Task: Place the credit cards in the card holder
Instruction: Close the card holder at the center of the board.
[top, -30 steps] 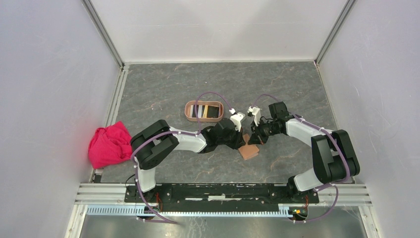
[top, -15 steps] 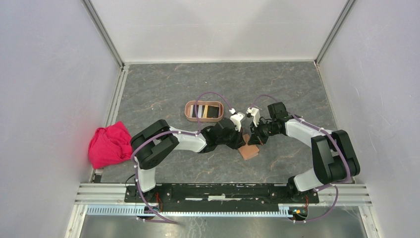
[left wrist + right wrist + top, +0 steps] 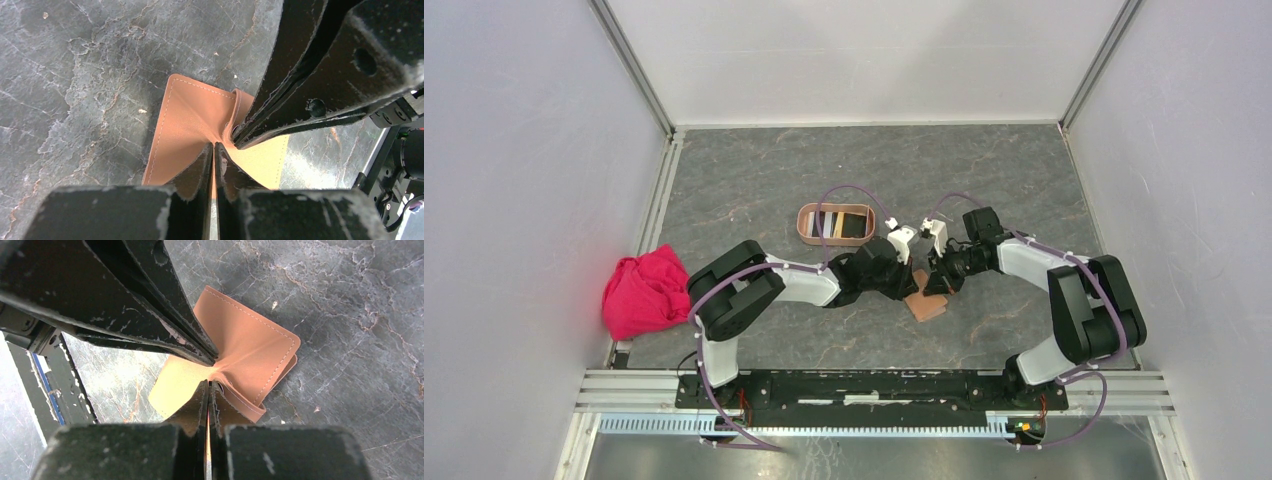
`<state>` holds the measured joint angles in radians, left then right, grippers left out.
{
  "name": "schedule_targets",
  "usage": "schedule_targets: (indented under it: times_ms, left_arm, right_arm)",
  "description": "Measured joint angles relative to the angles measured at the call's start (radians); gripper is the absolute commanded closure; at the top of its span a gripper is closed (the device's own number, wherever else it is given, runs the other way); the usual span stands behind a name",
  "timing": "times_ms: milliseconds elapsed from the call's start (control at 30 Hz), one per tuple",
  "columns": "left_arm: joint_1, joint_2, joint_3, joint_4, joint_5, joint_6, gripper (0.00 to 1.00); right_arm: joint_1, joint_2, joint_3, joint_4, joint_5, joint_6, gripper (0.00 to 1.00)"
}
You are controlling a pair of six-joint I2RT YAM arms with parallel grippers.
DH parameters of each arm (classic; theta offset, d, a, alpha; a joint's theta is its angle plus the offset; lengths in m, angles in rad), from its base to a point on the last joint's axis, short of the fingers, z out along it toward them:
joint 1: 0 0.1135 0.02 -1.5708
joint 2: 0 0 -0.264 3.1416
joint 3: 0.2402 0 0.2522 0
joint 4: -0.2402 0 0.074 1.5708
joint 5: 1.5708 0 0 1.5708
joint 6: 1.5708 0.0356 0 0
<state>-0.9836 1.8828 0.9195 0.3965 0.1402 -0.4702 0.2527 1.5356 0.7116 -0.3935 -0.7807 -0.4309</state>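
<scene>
The tray sits just above frame centre, long axis running left to right, with the credit cards (image 3: pixel 852 227) lined up side by side inside it. Just below and to its right, both arms meet over the brown wallet (image 3: pixel 931 306). The left gripper (image 3: pixel 215 150) is pinched onto its leather and the right gripper (image 3: pixel 208 387) is clamped tight on the facing flap. Since a second ago the right arm has edged slightly left; tray and cards haven't budged.
</scene>
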Motion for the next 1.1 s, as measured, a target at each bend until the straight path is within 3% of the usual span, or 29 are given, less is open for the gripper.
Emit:
schedule_targets:
  times_ms: [467,900,1100]
  left_arm:
    - [0.0,0.0,-0.005,0.014,0.022,0.0,0.86]
    - [0.021,-0.021,-0.076,0.137,0.071,-0.064,0.86]
    - [0.032,-0.052,-0.091,0.166,0.083,-0.084,0.87]
  right_arm:
    - [-0.059,0.093,0.054,-0.09,-0.1,-0.055,1.0]
    - [-0.095,0.148,0.079,-0.142,-0.175,-0.098,0.99]
    - [-0.125,0.256,0.14,-0.235,-0.253,-0.145,1.0]
